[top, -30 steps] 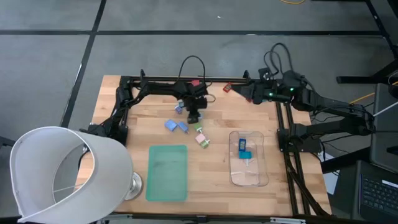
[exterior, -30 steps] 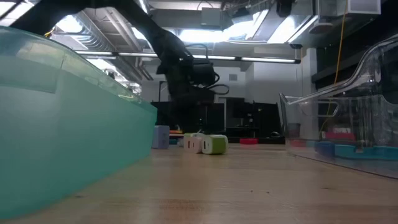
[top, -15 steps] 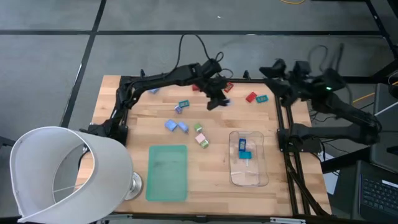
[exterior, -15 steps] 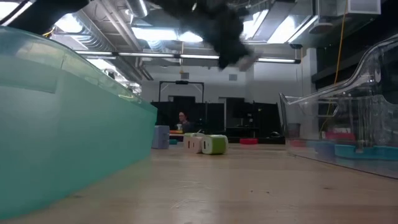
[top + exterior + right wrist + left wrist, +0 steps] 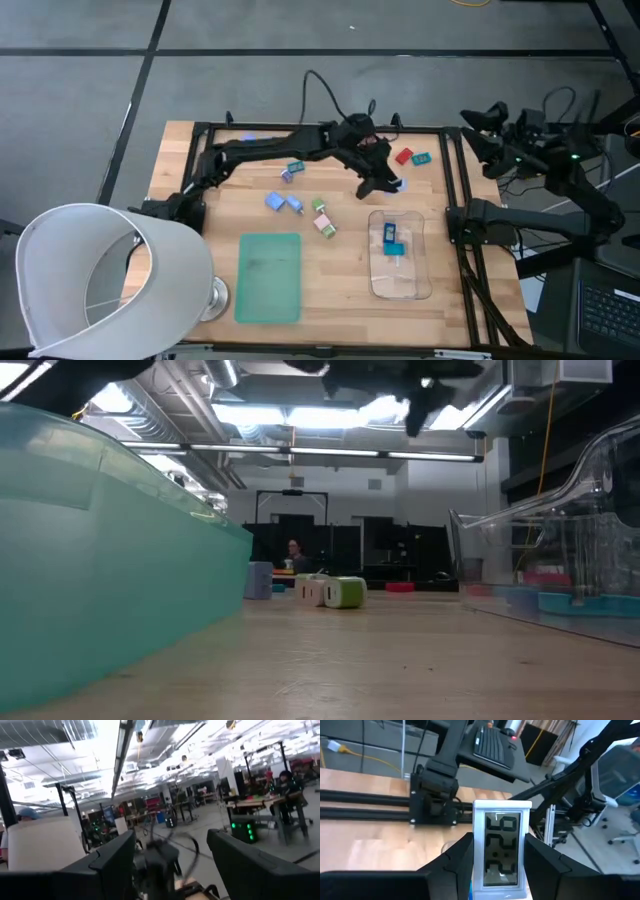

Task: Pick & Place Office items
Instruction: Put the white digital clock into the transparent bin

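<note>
We see left gripper (image 5: 385, 184) pinching small clock with white frame (image 5: 501, 851), high above far end of clear tray (image 5: 421, 262). Right gripper (image 5: 478, 125) spread, holding nothing, raised past worktop's (image 5: 340, 290) far right corner. Blue piece (image 5: 391, 236) lies in tray. Other pieces (image 5: 297, 203) scattered mid-worktop; red piece (image 5: 403, 156) and teal piece (image 5: 421, 158) near far edge. Green bin (image 5: 269, 277) at near side.

Pale wood table (image 5: 340, 270), clear glossy plastic tray (image 5: 415, 270).
</note>
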Controlling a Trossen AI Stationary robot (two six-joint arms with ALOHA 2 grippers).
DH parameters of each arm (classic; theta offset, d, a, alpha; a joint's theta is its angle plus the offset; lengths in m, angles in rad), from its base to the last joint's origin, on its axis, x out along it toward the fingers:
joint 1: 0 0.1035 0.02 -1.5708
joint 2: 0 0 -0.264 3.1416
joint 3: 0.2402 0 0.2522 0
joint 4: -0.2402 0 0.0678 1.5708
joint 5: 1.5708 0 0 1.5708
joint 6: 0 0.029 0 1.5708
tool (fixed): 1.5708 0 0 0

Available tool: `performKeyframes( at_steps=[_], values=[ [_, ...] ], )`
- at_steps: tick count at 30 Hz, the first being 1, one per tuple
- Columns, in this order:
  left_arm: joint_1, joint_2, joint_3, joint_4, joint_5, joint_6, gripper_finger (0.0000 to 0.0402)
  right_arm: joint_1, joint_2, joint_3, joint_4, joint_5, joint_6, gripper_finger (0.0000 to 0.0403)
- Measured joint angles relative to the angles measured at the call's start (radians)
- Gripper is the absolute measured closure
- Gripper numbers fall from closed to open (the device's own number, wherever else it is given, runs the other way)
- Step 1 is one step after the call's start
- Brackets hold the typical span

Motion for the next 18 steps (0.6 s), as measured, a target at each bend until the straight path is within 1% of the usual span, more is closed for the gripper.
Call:
performKeyframes(
  at_steps=[5,11,18],
  values=[
    [-0.030,0.077,0.002,0.113,0.026,-0.046,0.0266,0.000,-0.002,0.000,-0.024,-0.009,0.008,0.0140],
    [-0.072,0.142,0.002,0.134,0.035,-0.045,0.0266,0.000,0.016,0.000,-0.057,-0.016,0.032,0.0140],
    [-0.115,0.220,0.000,0.161,0.081,-0.065,0.0266,0.000,0.038,0.000,-0.061,-0.016,0.062,0.0140]
  ],
)
